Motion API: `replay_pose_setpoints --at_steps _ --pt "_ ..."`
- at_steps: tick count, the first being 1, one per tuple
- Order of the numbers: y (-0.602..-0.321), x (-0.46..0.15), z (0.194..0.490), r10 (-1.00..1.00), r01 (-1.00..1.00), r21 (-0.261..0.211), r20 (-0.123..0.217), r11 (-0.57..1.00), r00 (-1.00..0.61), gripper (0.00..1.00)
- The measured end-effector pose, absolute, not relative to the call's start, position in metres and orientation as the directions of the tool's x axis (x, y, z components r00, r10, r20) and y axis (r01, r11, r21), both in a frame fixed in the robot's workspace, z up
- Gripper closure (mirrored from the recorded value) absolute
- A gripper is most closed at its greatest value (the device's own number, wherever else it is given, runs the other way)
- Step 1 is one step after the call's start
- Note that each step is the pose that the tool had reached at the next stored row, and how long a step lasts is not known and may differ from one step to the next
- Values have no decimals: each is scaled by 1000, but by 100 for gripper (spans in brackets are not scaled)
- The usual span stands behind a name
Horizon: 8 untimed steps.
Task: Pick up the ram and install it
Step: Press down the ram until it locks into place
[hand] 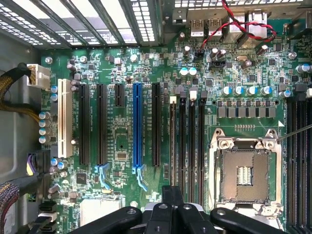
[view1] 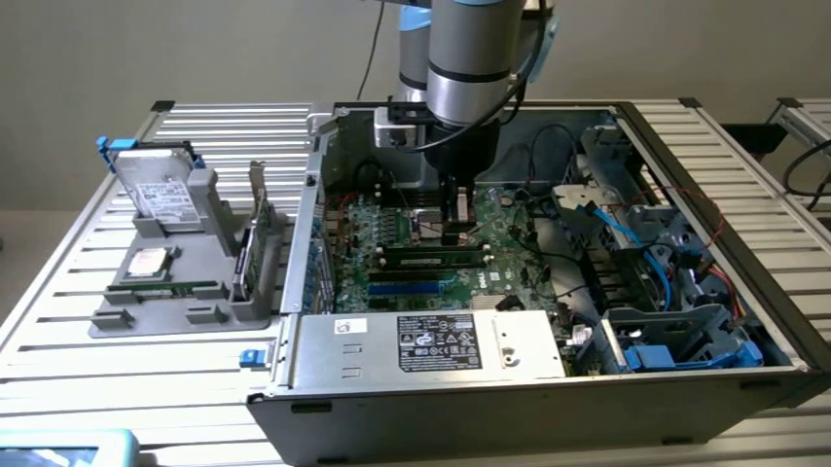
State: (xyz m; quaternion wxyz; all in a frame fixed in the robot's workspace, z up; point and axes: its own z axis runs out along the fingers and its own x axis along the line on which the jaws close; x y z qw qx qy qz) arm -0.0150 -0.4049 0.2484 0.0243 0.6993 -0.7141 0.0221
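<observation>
Matt grey metal case (view1: 520, 409) (ribbed metal table (view1: 78, 321)), glossy green motherboard (hand: 122, 131)

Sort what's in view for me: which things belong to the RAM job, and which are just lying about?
Job: gripper; ram at the slots below it; motherboard.
Lying about: hard drive; expansion card; grey tray; blue cables.

Long, narrow green ram (view1: 173, 289) with a small pale label, lying flat lengthwise in the front slot of a grey holder (view1: 117, 321) on the bench, toward the exterior view's left, well apart from the open computer case (view1: 520, 409).
</observation>
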Motion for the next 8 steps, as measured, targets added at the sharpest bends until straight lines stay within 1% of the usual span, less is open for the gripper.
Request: replay_pose_setpoints --at_steps 4,8 --pt "-405 -15 248 -997 -1000 2 65 31 -30 89" --pt "-405 -15 248 -995 -997 2 65 78 -78 89"
